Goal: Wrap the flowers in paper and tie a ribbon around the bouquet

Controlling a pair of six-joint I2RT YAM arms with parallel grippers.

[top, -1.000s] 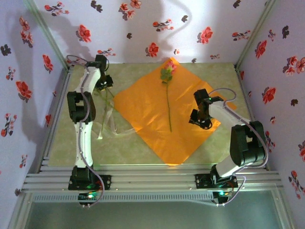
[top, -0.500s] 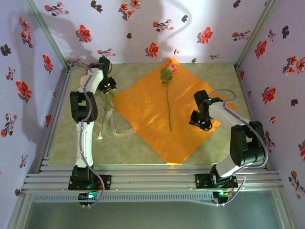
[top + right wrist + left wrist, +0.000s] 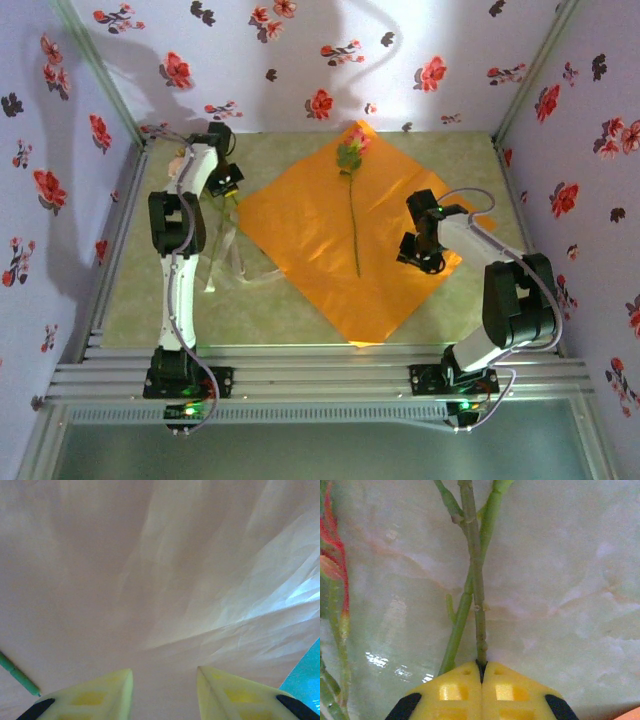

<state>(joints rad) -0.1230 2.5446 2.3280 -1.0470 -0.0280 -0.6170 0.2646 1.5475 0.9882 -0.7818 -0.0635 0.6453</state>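
**Top external view.** The left arm [image 3: 178, 290] rises from its base at 7 o'clock and reaches toward 11 o'clock with the wrist bent downward. The left gripper [image 3: 226, 186] sits low over the table [image 3: 140, 300], just off the 9 o'clock corner of the paper [image 3: 310, 235]. Loose flowers [image 3: 222, 208] lie at and below this gripper. The ribbon [image 3: 236, 258] lies in pale strips at its 6 o'clock, beside the paper's lower-left edge.

The paper lies flat as a diamond at centre. A single rose [image 3: 352, 200] lies along its middle, bloom at 12 o'clock. The right arm [image 3: 515, 300] is folded, with its base at 5 o'clock, its elbow out at 4 o'clock and its forearm angled toward 10 o'clock. The right gripper [image 3: 418, 256] hangs over the paper near its 3 o'clock corner.

**Left wrist view.** The yellow fingers [image 3: 455, 690] are pressed together at 6 o'clock, pinching the lower end of a flower stem [image 3: 479, 605]. That stem runs toward 12 o'clock and crosses a second stem [image 3: 457, 630] on the marbled table.

**Right wrist view.** The fingers [image 3: 112, 687] stand apart with nothing between them. Creased paper lies beneath, and the rose's green stem end shows at 8 o'clock.
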